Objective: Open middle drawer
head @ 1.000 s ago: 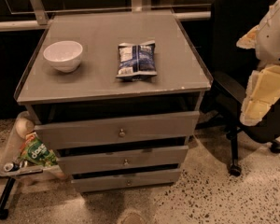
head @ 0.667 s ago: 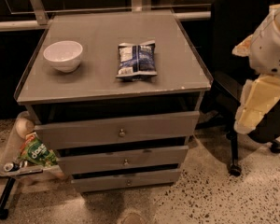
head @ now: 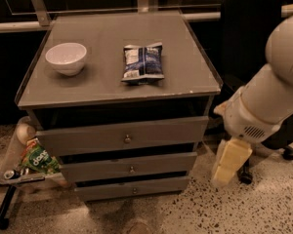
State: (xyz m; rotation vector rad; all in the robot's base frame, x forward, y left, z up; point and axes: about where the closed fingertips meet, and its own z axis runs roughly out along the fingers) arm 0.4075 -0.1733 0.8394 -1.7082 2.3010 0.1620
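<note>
The grey cabinet has three drawer fronts. The middle drawer (head: pixel 129 166) is the mid-sized front, with a small round metal knob (head: pixel 132 169), and it sits flush between the top drawer (head: pixel 123 136) and the bottom drawer (head: pixel 133 189). My gripper (head: pixel 224 172) is cream-coloured and hangs from the white arm (head: pixel 263 101). It points down to the right of the cabinet, level with the middle drawer, apart from it and holding nothing that I can see.
A white bowl (head: pixel 66 57) and a blue snack bag (head: pixel 142 62) lie on the cabinet top (head: pixel 107 84). A black office chair (head: pixel 254 38) stands behind my arm at the right. A rack with snack packs (head: pixel 36 159) stands left of the cabinet.
My arm has swung down and to the left, bringing the gripper from beside the cabinet top to beside the drawers. The drawers have not moved.
</note>
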